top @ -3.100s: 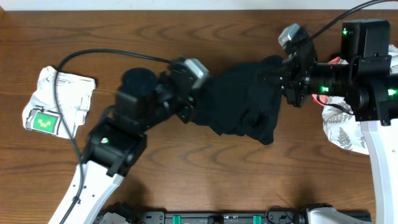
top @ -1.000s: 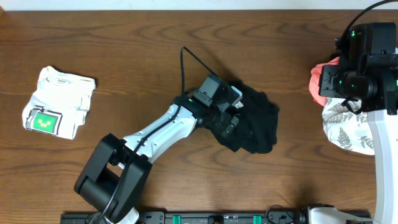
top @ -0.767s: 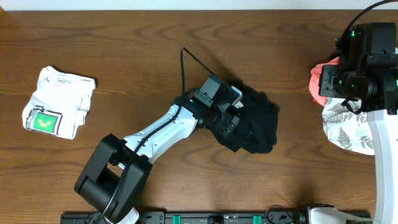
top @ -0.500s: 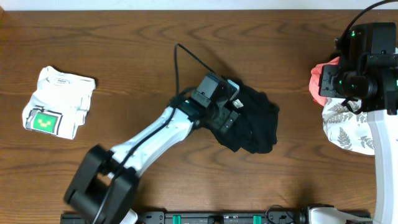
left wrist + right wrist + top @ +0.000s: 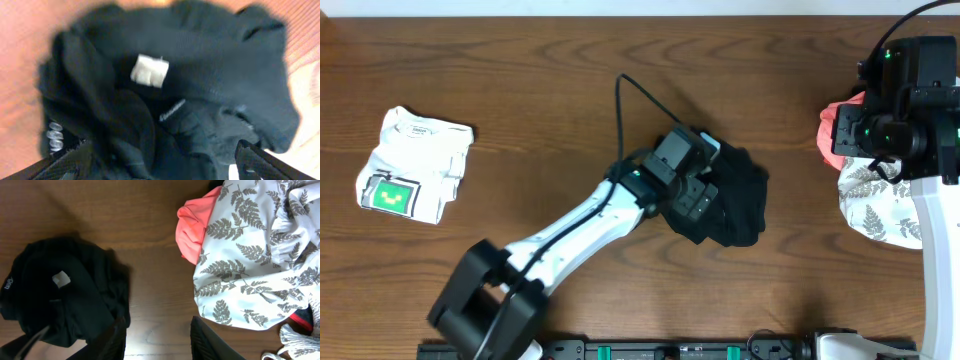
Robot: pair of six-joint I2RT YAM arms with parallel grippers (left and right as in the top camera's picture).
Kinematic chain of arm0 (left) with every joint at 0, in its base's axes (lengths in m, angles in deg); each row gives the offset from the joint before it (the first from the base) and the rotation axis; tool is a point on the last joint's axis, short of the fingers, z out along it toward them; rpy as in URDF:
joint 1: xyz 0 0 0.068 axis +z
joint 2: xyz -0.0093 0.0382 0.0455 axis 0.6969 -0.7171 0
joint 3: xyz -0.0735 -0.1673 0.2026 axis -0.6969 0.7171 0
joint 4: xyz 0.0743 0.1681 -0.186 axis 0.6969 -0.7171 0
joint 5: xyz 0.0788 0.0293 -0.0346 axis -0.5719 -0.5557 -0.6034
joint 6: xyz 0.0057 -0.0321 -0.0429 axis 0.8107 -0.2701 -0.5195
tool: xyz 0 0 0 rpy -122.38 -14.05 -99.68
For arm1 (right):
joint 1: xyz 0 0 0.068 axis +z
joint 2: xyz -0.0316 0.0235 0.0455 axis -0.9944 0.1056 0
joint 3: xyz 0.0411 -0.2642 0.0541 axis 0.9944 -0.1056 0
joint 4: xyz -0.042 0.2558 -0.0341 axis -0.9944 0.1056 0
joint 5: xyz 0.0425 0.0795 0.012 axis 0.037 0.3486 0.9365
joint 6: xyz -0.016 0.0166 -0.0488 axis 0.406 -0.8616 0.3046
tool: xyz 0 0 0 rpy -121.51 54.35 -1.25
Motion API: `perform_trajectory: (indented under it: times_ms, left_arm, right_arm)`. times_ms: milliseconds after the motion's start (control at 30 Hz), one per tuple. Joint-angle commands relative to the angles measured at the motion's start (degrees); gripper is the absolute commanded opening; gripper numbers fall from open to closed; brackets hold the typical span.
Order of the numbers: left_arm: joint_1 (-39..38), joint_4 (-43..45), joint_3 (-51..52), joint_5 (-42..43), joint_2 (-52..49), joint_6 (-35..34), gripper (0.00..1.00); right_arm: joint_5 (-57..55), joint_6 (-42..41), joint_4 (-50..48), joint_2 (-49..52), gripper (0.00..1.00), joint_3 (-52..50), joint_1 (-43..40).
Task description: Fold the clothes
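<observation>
- Left tool (image 5: 702, 197) hangs over the black garment (image 5: 740, 200) with its jaws spread wide and nothing between them; within the last second it has slid a little to the right and nearer, from the heap's left edge to above its middle
- Right tool (image 5: 157, 341) is partly open and empty; a few seconds ago it had the garment's right side, stretched against the left tool; now it sits back at the right edge of the table (image 5: 520, 60), above the fern-print cloth (image 5: 875, 215) and the coral cloth (image 5: 835, 128)
- Both tools have let go, so the garment lies as a bunched heap just right of the table's middle; its outline has hardly changed in the last second; the left wrist view shows a white tag (image 5: 149, 70) facing up among deep creases
- My reading is that the stretch between the two tools is given up and this piece is not yet flat, so its fold has not begun; the left tool seems to be seeking a hem or collar; a grab into the heap's middle would likely lift a lump
- At the left, well apart, the folded white shirt (image 5: 415, 165) lies as before
</observation>
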Motion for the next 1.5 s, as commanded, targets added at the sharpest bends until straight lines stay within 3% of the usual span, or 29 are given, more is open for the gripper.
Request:
perform_trajectory:
  times_ms: [0,133,167,200,233,267,400,567,767,900,1033,1167,1467]
  left_arm:
    - [0.24,-0.68,-0.5,-1.09,-2.38,-3.45,0.92]
    - [0.17,-0.68,-0.5,-0.92,-4.35,-3.43,0.92]
    - [0.17,-0.68,-0.5,-0.81,-4.48,-3.45,0.88]
    - [0.15,-0.66,-0.5,-0.83,-4.57,-3.43,0.77]
    - [0.15,-0.57,-0.5,-0.85,-4.57,-3.41,0.45]
    - [0.15,-0.35,-0.5,-0.85,-4.57,-3.41,0.21]
    - [0.15,0.17,-0.52,-0.85,-4.52,-3.41,0.07]
    - [0.17,0.09,-1.14,-2.14,-0.94,-3.15,0.06]
    - [0.7,-3.15,-8.31,-13.66,11.52,1.25,0.06]
    - [2.27,-3.3,-13.75,-15.52,19.21,1.4,0.06]
    - [2.84,-3.21,-16.72,-16.65,24.37,1.7,0.06]
    - [2.86,-1.53,-16.98,-24.48,26.23,5.35,0.06]
    - [4.2,2.73,-17.07,-28.15,26.08,8.94,0.06]
  right_arm:
    - [0.28,-1.07,0.11,0.33,0.4,0.83,-0.31]
    - [0.76,-1.07,0.07,0.33,0.4,0.83,-0.31]
    - [0.9,-1.07,0.07,0.33,0.39,0.83,-0.31]
    - [0.92,-1.07,0.07,0.33,0.39,0.83,-0.31]
    - [0.92,-1.07,0.09,0.33,0.36,0.83,-0.31]
    - [0.92,-1.07,0.09,0.33,0.33,0.83,-0.31]
    - [0.92,-1.07,0.09,0.33,0.29,0.83,-0.31]
    - [0.92,-1.07,0.09,0.33,0.26,0.83,-0.31]
    - [0.92,-1.07,0.04,0.33,0.22,0.83,-0.31]
    - [1.07,-1.07,0.11,0.33,0.22,0.83,-0.31]
    - [10.03,2.05,0.79,0.33,0.21,0.83,-0.28]
    - [23.1,6.01,3.61,0.87,0.21,0.7,-0.11]
    - [24.22,12.61,4.24,2.29,0.22,-4.28,8.0]
